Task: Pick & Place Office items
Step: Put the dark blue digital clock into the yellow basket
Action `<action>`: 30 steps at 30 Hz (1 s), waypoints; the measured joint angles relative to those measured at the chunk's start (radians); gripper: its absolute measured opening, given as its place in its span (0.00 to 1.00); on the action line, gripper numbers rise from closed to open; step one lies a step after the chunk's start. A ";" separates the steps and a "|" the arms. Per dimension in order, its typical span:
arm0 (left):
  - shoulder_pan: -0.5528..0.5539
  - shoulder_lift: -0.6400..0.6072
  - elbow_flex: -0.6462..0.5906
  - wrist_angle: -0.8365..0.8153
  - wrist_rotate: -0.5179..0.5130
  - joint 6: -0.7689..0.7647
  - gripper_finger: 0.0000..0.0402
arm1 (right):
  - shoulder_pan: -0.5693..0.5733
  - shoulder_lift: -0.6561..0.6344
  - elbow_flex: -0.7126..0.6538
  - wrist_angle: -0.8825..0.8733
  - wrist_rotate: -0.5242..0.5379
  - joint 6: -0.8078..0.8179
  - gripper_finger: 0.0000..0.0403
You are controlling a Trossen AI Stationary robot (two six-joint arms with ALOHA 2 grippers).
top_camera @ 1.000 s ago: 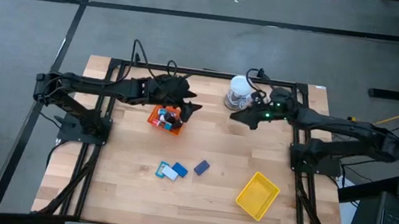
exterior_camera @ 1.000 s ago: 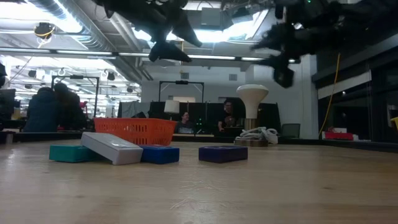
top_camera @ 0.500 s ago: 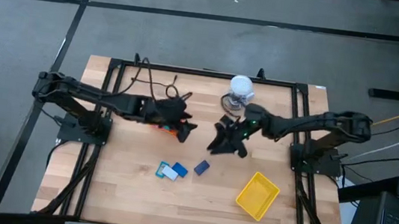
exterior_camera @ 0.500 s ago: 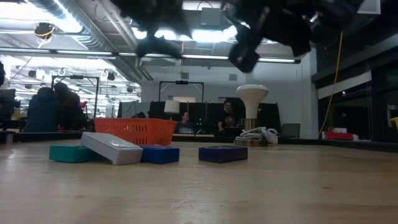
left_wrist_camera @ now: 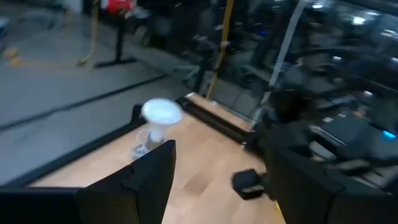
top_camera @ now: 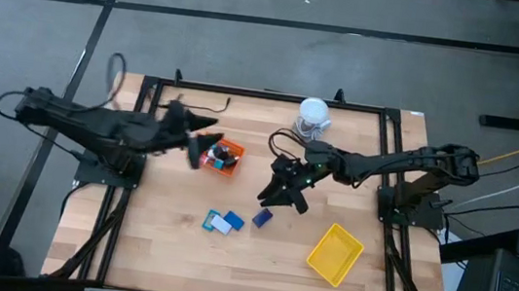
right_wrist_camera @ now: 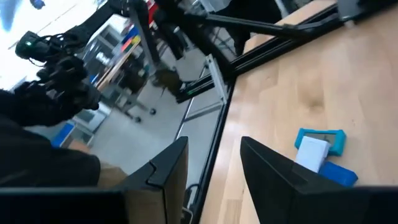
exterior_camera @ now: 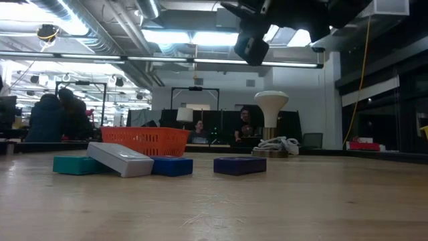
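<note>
Three small blocks, teal [top_camera: 211, 221], white [top_camera: 222, 224] and blue [top_camera: 234, 221], lie together on the table. The white block [exterior_camera: 120, 159] rests tilted on the teal one. A navy block [top_camera: 262, 217] lies alone just right of them. More small pieces sit in the orange mesh tray [top_camera: 226, 157]. My right gripper [top_camera: 274, 194] hovers open and empty above the table, a little beyond the navy block. Its wrist view [right_wrist_camera: 214, 142] looks at the teal block [right_wrist_camera: 333, 135]. My left gripper [top_camera: 211, 143], open and empty [left_wrist_camera: 221, 152], hangs just left of the orange tray.
A yellow mesh tray [top_camera: 335, 253] sits near the table's right near corner. A white-and-grey lamp [top_camera: 311, 120] stands at the far edge. A black frame [top_camera: 265, 94] rims the table. Bare wood lies between the blocks and the near edge. People sit in the room beyond.
My left gripper has drawn back from over the orange tray toward the table's left. My right gripper has swung from beside the lamp at the far edge toward the near side and left, ending close to the navy block. The blocks have not moved.
</note>
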 joint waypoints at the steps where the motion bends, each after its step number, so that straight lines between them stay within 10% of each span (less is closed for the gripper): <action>1: -0.025 -0.025 0.000 -0.006 -0.009 0.030 0.60 | 0.000 0.000 0.000 0.004 0.019 0.019 0.38; 15: -0.381 -0.335 -0.071 -0.323 -0.215 0.090 0.60 | 0.043 0.000 0.000 0.017 0.305 0.193 0.38; 30: -0.463 -0.746 -0.894 0.269 -0.160 -0.255 0.60 | 0.058 0.000 0.000 -0.003 0.363 0.227 0.38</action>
